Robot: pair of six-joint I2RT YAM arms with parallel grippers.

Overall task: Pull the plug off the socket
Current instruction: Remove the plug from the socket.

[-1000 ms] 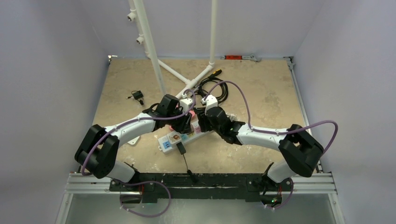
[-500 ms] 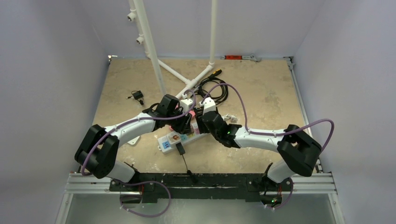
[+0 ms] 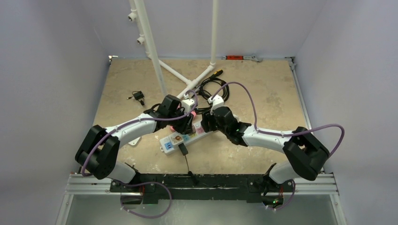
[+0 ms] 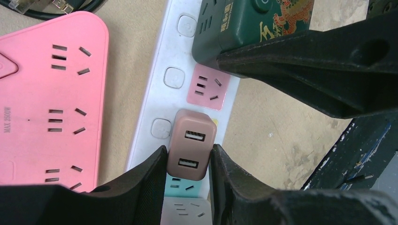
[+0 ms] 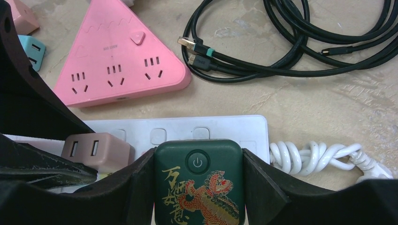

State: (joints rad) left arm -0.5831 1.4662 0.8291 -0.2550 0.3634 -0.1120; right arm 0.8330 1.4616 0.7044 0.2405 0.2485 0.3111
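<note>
While left fingers clamp one brown plug, right fingers grip one green plug

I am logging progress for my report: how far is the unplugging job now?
Done: left gripper grips the brown USB charger, right gripper the green adapter. In hand: the pull. To do: both plugs look seated in the white power strip, so neither is out.
</note>
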